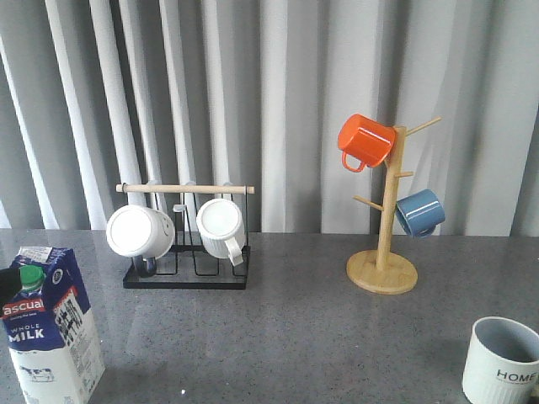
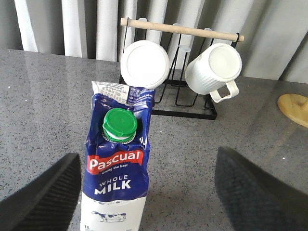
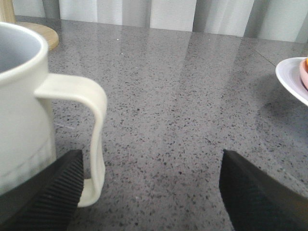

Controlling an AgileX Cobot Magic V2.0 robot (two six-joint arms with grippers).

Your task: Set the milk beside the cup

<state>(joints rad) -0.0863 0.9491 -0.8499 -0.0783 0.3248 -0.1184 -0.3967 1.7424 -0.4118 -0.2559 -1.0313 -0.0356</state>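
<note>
The milk [image 1: 52, 328] stands upright at the table's front left, a blue-and-white Pascual carton with a green cap. In the left wrist view the milk [image 2: 118, 178] sits between the wide-open fingers, nearer one of them, and nothing is gripped. My left gripper [image 2: 149, 192] is open. The cup [image 1: 500, 360], a ribbed pale mug marked HOME, stands at the front right. In the right wrist view the cup [image 3: 24, 120] is close by, its cream handle [image 3: 94, 125] just beside one finger. My right gripper [image 3: 151, 192] is open and empty over bare table.
A black wire rack [image 1: 187, 252] with a wooden bar holds two white mugs at the back left. A wooden mug tree [image 1: 383, 252] holds an orange mug [image 1: 365, 141] and a blue mug [image 1: 419, 212]. A white plate [image 3: 293, 79] lies to the cup's right.
</note>
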